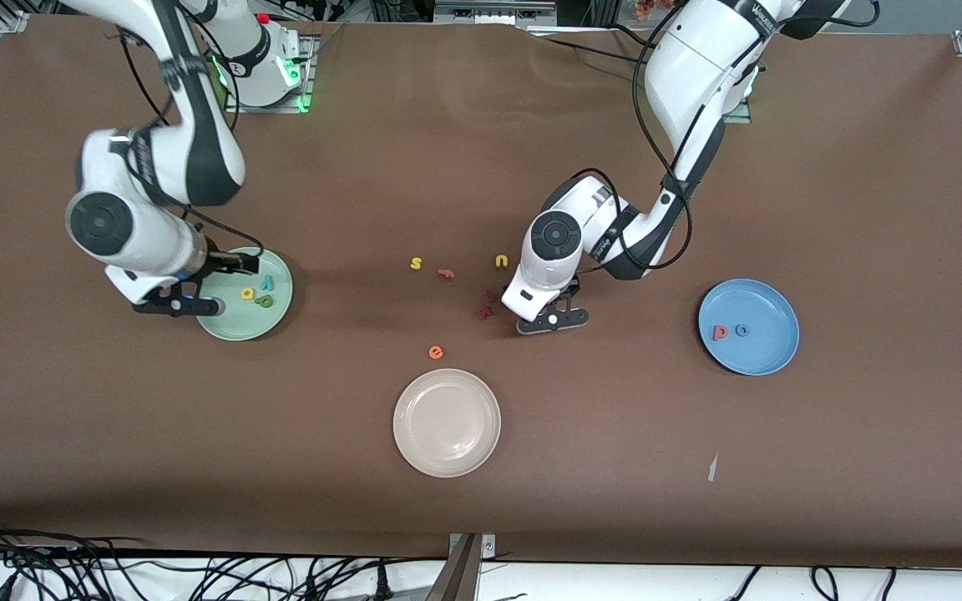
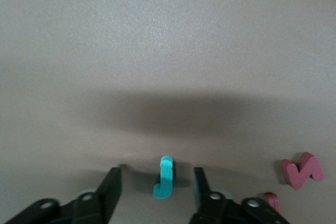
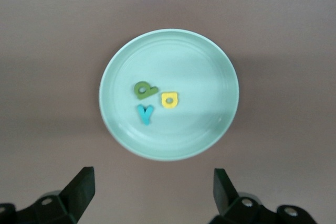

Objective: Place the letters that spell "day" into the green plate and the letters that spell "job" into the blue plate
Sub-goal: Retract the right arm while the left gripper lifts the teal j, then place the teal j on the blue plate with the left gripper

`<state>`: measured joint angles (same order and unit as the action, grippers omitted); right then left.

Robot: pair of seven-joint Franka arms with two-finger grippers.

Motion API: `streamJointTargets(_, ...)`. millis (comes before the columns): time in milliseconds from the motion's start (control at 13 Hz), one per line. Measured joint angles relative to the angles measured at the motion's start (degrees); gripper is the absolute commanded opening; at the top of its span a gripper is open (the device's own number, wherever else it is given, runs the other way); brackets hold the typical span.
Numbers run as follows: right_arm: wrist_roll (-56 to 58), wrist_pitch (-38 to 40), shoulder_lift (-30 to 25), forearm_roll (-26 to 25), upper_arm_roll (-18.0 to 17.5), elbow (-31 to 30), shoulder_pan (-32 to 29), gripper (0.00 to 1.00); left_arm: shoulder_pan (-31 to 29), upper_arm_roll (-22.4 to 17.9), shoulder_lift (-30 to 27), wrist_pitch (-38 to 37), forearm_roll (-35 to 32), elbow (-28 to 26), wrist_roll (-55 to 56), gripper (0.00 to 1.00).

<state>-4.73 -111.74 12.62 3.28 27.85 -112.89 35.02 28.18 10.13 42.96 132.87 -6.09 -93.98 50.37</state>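
A teal "j" lies on the brown table between the fingers of my left gripper, which is open with a gap on each side of the letter. In the front view this gripper is low at mid-table and hides the "j". The blue plate holds the salmon "b" and blue "o". My right gripper stands open and empty over the edge of the green plate. In that plate lie the green "d", yellow "a" and light-blue "y".
Beside the left gripper lie dark red pieces. A yellow "s", a small reddish letter and a yellow "u" are farther from the front camera. An orange "e" sits by the cream plate.
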Motion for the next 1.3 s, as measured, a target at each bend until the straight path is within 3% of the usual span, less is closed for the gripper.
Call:
streamJointTargets(77, 2.07, 2.17, -2.62, 0.00, 0.94, 0.14, 0.00, 1.00, 0.01, 0.00, 0.20, 0.00, 0.00, 0.04, 0.01, 0.43)
streamJointTargets(230, 4.57, 7.05, -8.16, -0.07, 3.10, 0.94, -0.03, 1.00, 0.13, 0.01, 0.52, 0.38, 0.00, 0.21, 0.02, 0.18)
streamJointTargets(383, 5.31, 11.40, -12.42, -0.54, 4.82, 3.36, -0.06, 1.00, 0.28, -0.03, 0.55, 0.69, 0.00, 0.32, 0.07, 0.00)
streamJointTargets(537, 5.35, 14.86, -13.89, -2.24, 5.14, 7.57, -0.06, 1.00, 0.34, -0.06, 0.57, 0.73, 0.00, 0.39, 0.08, 0.00)
streamJointTargets(844, 5.33, 15.50, -10.78, -2.69, 4.86, 11.24, 0.63, 1.00, -0.81, -1.14, 0.33, 0.11, -0.13, 1.02, -0.91, 0.00)
streamJointTargets(1304, 5.13, 16.27, -7.68, -2.88, 4.66, 18.61, -0.47, 1.00, -13.56, -1.33, -4.45, -13.21, -0.20, 2.35, -20.69, 0.00)
